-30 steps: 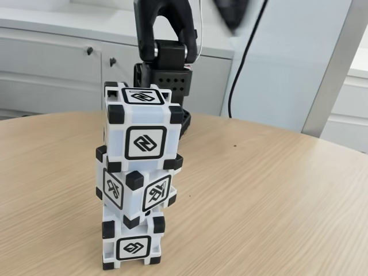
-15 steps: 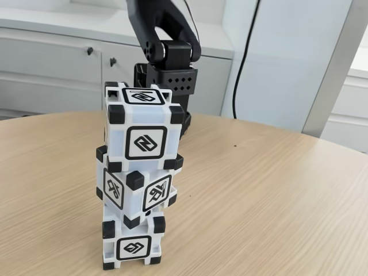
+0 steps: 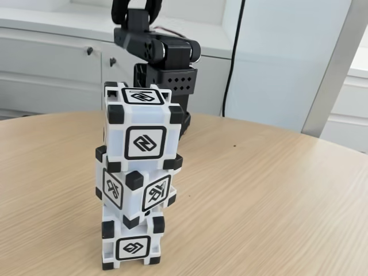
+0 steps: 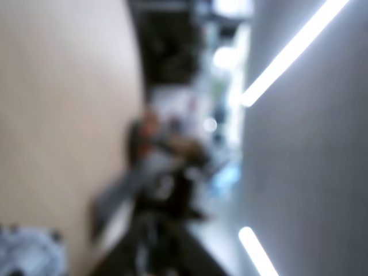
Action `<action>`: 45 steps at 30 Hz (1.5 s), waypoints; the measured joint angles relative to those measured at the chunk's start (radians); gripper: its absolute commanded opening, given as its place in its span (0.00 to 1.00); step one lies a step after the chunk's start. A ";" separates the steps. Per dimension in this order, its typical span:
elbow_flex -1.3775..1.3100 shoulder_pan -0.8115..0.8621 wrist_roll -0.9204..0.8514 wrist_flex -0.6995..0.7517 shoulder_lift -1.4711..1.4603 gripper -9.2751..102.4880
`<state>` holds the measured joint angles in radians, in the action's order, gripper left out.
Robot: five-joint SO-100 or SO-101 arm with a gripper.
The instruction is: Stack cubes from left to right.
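Note:
Three white cubes with black corners stand in one tower near the front of the wooden table (image 3: 276, 201) in the fixed view. The top cube (image 3: 144, 135) faces the camera squarely. Under it, the middle cube (image 3: 135, 192) is turned so a corner points forward. The bottom cube (image 3: 133, 247) rests on the table. Nothing touches the tower. The black arm (image 3: 164, 57) stands behind it, folded upward, and its upper link leaves the top edge. The wrist view is badly blurred: a pale shape (image 4: 26, 256) sits at the bottom left, too smeared to identify.
White cabinets (image 3: 52, 63) and a pale wall panel (image 3: 287, 57) lie behind the table. A black cable (image 3: 233, 52) hangs down right of the arm. Bare tabletop extends to the right of the tower. A small dark speck (image 3: 234, 145) marks the wood.
The arm's upper link has swung down and to the left, behind the tower, and the cable shifted left with it. The three cubes have not moved.

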<state>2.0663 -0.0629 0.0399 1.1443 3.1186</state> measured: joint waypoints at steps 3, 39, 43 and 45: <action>0.186 0.000 -0.006 -0.153 0.002 0.08; 0.776 0.009 -0.006 -0.052 0.006 0.10; 0.776 0.009 0.011 -0.017 0.006 0.08; 0.776 0.009 0.025 -0.009 0.006 0.08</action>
<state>2.8425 -0.0537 0.0644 1.1351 3.1247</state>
